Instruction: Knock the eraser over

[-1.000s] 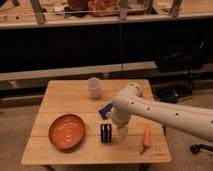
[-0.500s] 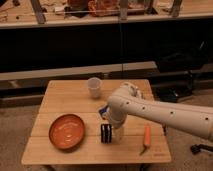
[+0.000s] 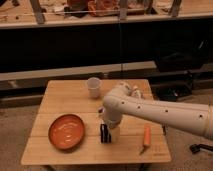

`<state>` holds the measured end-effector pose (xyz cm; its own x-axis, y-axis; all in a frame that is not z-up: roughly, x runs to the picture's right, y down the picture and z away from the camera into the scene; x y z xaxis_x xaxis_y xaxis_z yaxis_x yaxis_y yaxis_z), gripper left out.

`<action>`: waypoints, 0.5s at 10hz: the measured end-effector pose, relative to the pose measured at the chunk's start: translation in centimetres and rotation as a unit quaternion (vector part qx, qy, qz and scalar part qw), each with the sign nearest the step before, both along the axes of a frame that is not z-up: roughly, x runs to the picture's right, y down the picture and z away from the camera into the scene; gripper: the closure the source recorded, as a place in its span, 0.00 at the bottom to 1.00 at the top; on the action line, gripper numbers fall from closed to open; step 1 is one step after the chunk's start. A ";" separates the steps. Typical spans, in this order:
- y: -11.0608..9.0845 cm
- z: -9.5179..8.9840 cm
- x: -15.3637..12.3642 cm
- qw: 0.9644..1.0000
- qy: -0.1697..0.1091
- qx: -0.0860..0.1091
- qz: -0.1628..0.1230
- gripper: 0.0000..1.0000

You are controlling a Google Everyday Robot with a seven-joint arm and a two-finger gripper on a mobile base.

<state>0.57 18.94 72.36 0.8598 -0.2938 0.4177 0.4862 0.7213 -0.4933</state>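
Observation:
The eraser [image 3: 104, 133] is a small dark block with pale stripes. It stands upright on the wooden table [image 3: 60, 95], right of the orange plate [image 3: 66, 132]. My white arm reaches in from the right. The gripper [image 3: 112, 124] hangs right above and just right of the eraser, still well clear of its top. The wrist hides most of the gripper.
A white cup [image 3: 93, 87] stands at the table's back centre. An orange carrot-like stick [image 3: 146, 135] lies near the front right edge. A dark shelf unit and a chair base stand behind and to the right of the table.
The arm has moved left, bringing the gripper closer over the eraser. The eraser still stands upright in the same spot.

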 end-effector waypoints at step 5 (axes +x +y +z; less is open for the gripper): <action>-0.1 -0.3 -1.0 1.000 -0.009 -0.006 -0.001 0.26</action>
